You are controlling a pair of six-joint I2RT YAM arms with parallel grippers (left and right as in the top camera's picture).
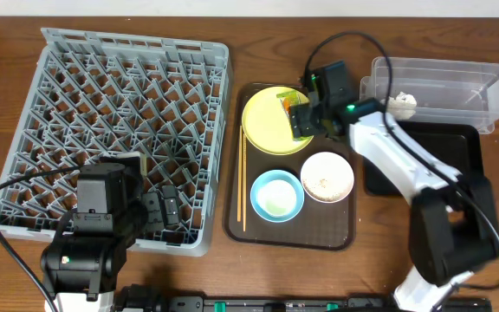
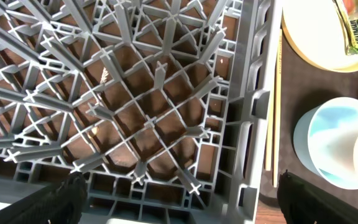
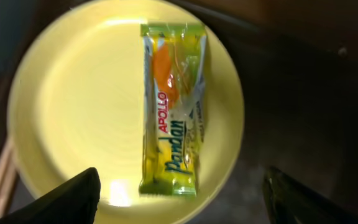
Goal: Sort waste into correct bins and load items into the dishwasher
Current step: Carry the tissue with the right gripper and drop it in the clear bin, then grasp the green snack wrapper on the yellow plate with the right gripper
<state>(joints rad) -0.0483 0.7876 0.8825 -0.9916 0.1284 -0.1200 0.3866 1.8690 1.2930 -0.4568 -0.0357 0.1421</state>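
Wooden table (image 1: 267,35), brown tray (image 1: 336,227) — snack wrapper (image 3: 171,106) on yellow plate (image 3: 73,106), centred under right pincer (image 3: 180,199), spread wide.

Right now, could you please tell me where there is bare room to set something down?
Free: the dish rack, upper rows; the clear tub right of its whitish scrap; the black tray, far-right part. Crowded: the brown tray, filled by plate, blue bowl, white bowl, chopsticks.
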